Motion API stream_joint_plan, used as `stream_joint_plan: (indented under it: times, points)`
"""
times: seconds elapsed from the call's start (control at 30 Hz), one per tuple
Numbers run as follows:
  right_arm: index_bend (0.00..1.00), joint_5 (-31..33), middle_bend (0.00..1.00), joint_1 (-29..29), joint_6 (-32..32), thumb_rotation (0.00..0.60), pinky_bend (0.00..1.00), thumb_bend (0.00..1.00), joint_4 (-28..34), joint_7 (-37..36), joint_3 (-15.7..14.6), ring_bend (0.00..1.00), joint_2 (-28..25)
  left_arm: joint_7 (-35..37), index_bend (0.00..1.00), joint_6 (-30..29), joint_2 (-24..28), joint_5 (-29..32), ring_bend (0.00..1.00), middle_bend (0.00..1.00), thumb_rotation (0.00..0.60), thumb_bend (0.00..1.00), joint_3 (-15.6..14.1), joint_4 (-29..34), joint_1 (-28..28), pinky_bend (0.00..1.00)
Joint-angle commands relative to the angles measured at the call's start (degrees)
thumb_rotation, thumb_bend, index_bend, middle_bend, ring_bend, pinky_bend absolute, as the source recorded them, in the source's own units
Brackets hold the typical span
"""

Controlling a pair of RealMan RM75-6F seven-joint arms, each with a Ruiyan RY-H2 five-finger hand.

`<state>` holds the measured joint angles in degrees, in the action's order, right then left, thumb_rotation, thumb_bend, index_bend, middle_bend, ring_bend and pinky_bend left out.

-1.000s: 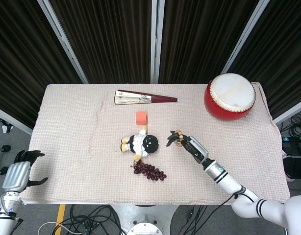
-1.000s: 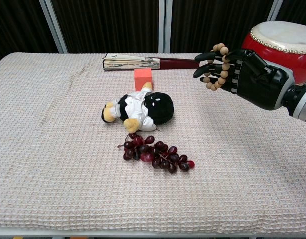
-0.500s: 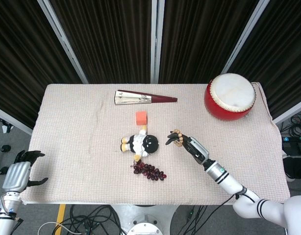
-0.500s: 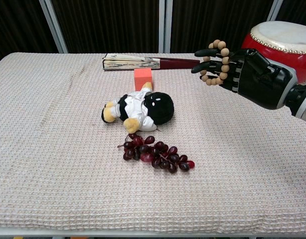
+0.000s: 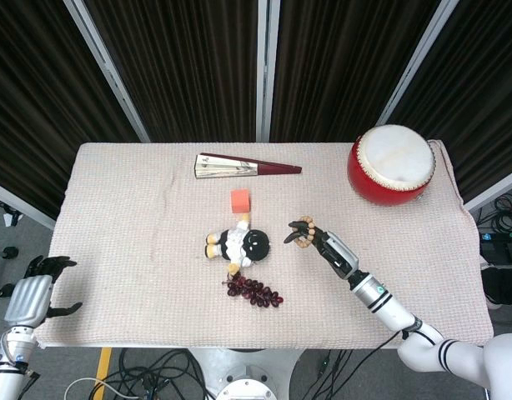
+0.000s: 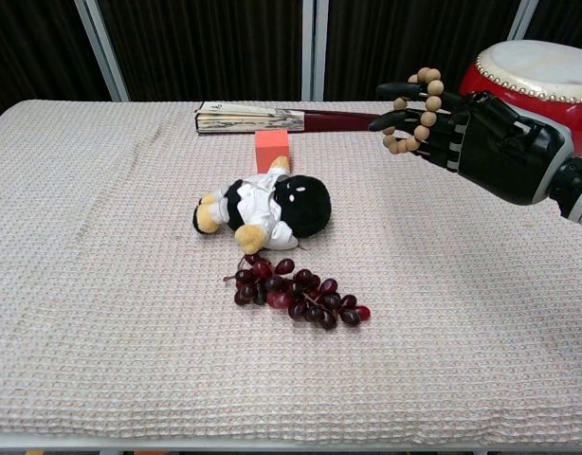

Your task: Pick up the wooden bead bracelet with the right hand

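Head view: my right hand [image 5: 327,246] out over bench [image 5: 114,208], fingers [image 5: 294,237] curled round wooden bead bracelet [image 5: 303,232], just right of panda plush [image 5: 238,244]. Grape bunch [image 5: 253,290] below plush, orange block [image 5: 239,199] above it, folded fan [image 5: 243,167] further back, red drum [image 5: 392,163] at far right corner. Left hand [image 5: 31,293] hangs off bench's left edge, fingers apart, holding nothing.

Chest view: bracelet [image 6: 418,109] looped over my dark fingers [image 6: 397,106], lifted clear of cloth, in front of drum [image 6: 537,76]. Plush [image 6: 263,207] and grapes [image 6: 293,293] well to left of it.
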<state>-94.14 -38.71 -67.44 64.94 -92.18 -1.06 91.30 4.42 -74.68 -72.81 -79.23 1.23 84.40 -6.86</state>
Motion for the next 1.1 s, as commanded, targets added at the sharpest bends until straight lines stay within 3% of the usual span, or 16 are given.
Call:
stream_joint_plan:
  times: [0.03,0.2,0.3,0.47,0.63,0.7,0.9,1.0,1.1]
  points:
    - [0.17,0.83,0.36,0.04,0.69,0.201,0.00,0.86,0.26,0.55,0.24,0.00,-0.17,-0.10,0.26,0.03,0.02,0.06,0.11,0.16,0.600,0.00,0.04,0.07,-0.03,0.05]
    - [0.28,2.45,0.48,0.29,2.07,0.210,0.00,0.47,1.37,1.84,0.70,0.04,-0.77,-0.23,0.26,0.22,0.09,0.00,0.11,0.16,0.600,0.00,0.03,0.22,-0.19,0.05]
    - [0.34,2.92,0.51,0.63,2.20,0.213,0.00,0.37,2.07,2.23,0.85,0.06,-1.18,-0.24,0.26,0.26,0.13,0.02,0.11,0.16,0.600,0.00,0.04,0.25,-0.23,0.05]
    - [0.43,3.35,0.53,1.46,1.45,0.232,0.00,0.33,3.04,2.91,1.20,0.11,-1.75,-0.20,0.26,0.16,0.21,-0.10,0.11,0.16,0.600,0.00,0.01,0.34,-0.23,0.05]
    - [0.57,3.50,0.60,3.07,-0.34,0.431,0.00,0.35,4.25,3.91,1.21,0.19,-2.75,-0.02,0.26,0.19,0.24,0.00,0.11,0.16,0.600,0.00,-0.03,0.36,-0.17,0.05]
    - [0.59,3.31,0.62,3.67,-1.13,0.453,0.00,0.38,4.63,4.06,1.08,0.20,-3.16,0.00,0.26,0.17,0.25,0.00,0.11,0.16,0.600,0.00,-0.03,0.35,-0.15,0.05]
    - [0.57,2.25,0.58,5.34,-2.87,0.458,0.00,0.28,5.53,6.41,0.05,0.15,-4.70,-0.07,0.26,0.23,0.21,-0.08,0.11,0.16,0.600,0.00,0.06,0.41,-0.33,0.05]
    - [0.50,3.79,0.53,5.76,-1.28,0.457,0.00,0.21,4.87,14.45,0.27,0.09,-4.78,-0.20,0.26,0.35,0.20,-0.22,0.11,0.16,0.600,0.00,0.04,0.52,-0.48,0.05]
    - [0.47,5.32,0.52,5.17,2.64,0.458,0.00,0.21,4.91,22.13,0.06,0.08,-5.29,-0.31,0.26,0.30,0.16,-0.31,0.11,0.16,0.600,0.00,0.07,0.65,-0.55,0.05]
